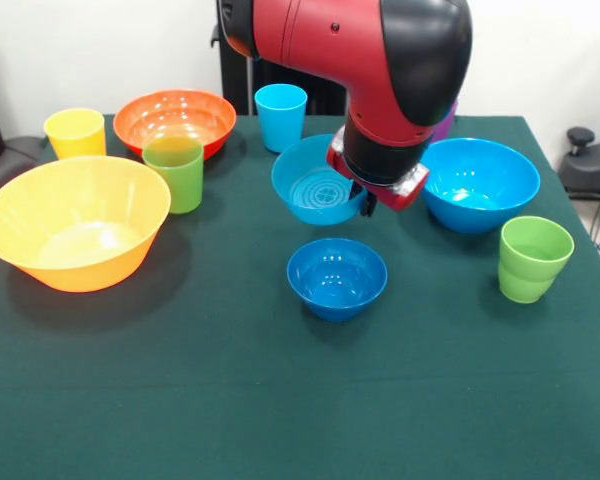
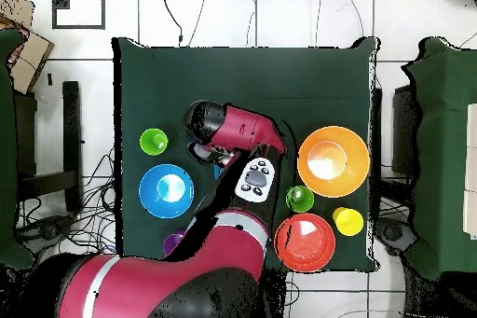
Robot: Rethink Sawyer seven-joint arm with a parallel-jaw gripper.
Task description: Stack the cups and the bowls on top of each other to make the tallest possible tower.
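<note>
I see gripper (image 1: 368,203) at rim of med blue bowl (image 1: 318,182), can't tell if clamped | bowl looks lifted, tilted, behind small bowl (image 1: 336,277) | no tower yet, cups + bowls scattered | risk: rim pinch slips, bowl drops, knocks small bowl

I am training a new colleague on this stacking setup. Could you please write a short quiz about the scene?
1. True or false: the yellow cup stands inside the orange-red bowl.
2. In the front view, which stands closest to the camera? A. orange-red bowl B. small dark blue bowl C. yellow cup
3. How many green cups show in the front view?

Key: 1 false; 2 B; 3 two.
</note>
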